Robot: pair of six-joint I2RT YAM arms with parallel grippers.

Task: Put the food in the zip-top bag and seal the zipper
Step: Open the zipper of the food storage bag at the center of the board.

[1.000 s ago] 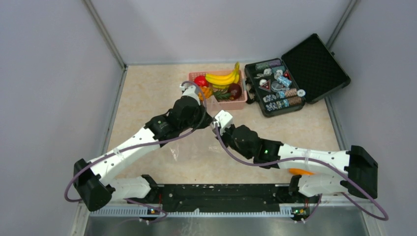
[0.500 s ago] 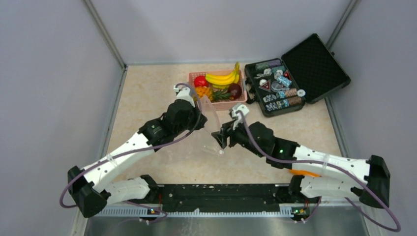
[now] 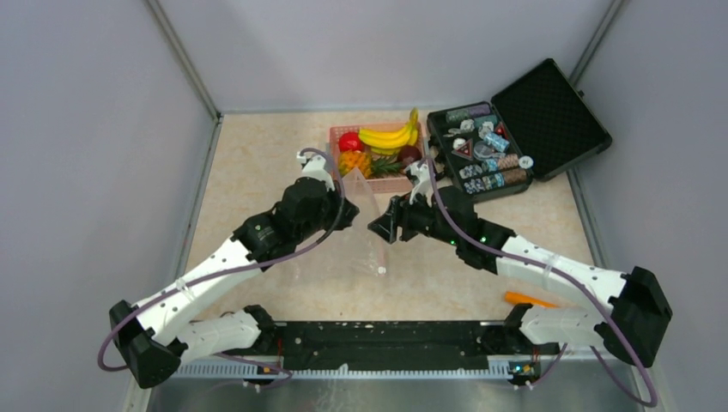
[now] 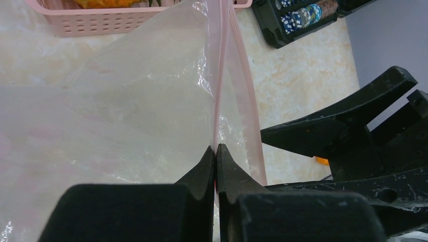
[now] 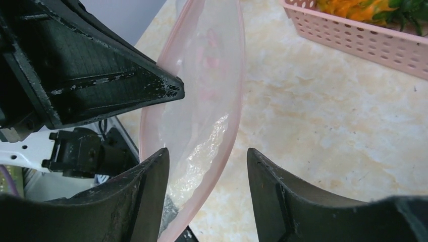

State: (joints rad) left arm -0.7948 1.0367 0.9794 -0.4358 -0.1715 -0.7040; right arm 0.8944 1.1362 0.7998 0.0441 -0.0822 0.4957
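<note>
Nearest the arms' bases, an orange stick [image 3: 525,299] lies on the marbled table [image 3: 249,172] beside the right arm. At mid-table the left gripper [image 4: 216,151] is clenched on the pale-pink zipper [image 4: 220,75] of the clear zip-top bag [image 4: 126,111], holding that edge up with the mouth gaping. The right gripper [image 5: 207,169] faces it, released, its fingers [image 5: 151,181] spread on either side of the bag's open rim; whether they touch the plastic cannot be told. Beyond the bag, the food sits in a pink basket [image 3: 395,184]: a yellow banana bunch [image 3: 388,136], a small pineapple [image 3: 353,161], a red fruit [image 3: 349,142] and a dark maroon fruit [image 3: 409,154]. Just right of the basket, a black case [image 3: 549,107] lies open, its tray filled with small trinkets [image 3: 485,150]
</note>
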